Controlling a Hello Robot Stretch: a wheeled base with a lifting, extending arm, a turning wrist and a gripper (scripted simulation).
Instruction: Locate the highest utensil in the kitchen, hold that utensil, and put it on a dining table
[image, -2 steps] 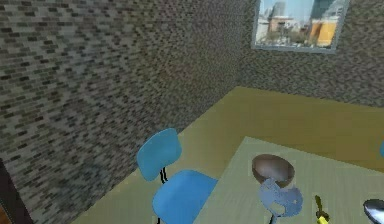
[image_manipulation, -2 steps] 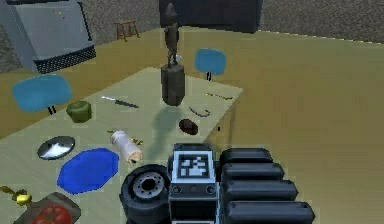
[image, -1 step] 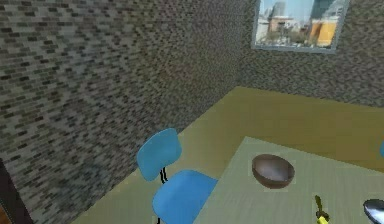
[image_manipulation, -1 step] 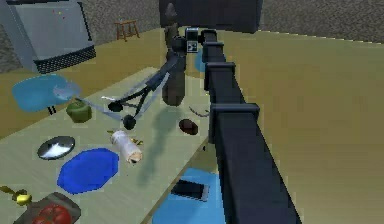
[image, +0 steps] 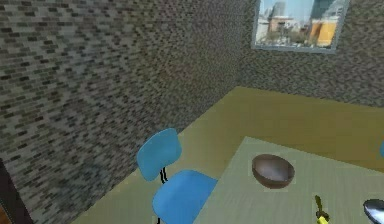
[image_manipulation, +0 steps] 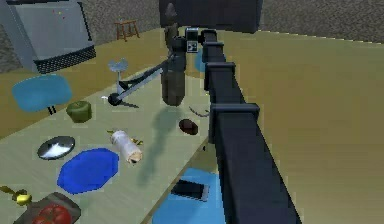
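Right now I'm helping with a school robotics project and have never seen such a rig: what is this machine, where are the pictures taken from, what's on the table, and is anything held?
It is a wheeled robot with one arm ending in a two-fingered claw. The forward view looks ahead and down: a blue chair beside a pale table with a brown bowl. The arm side view looks out sideways: the dark bar is the arm, with the claw at its far end. On the table lie a blue plate, a green cup and a phone. A long grey utensil shows at the claw; I cannot tell whether the claw holds it.
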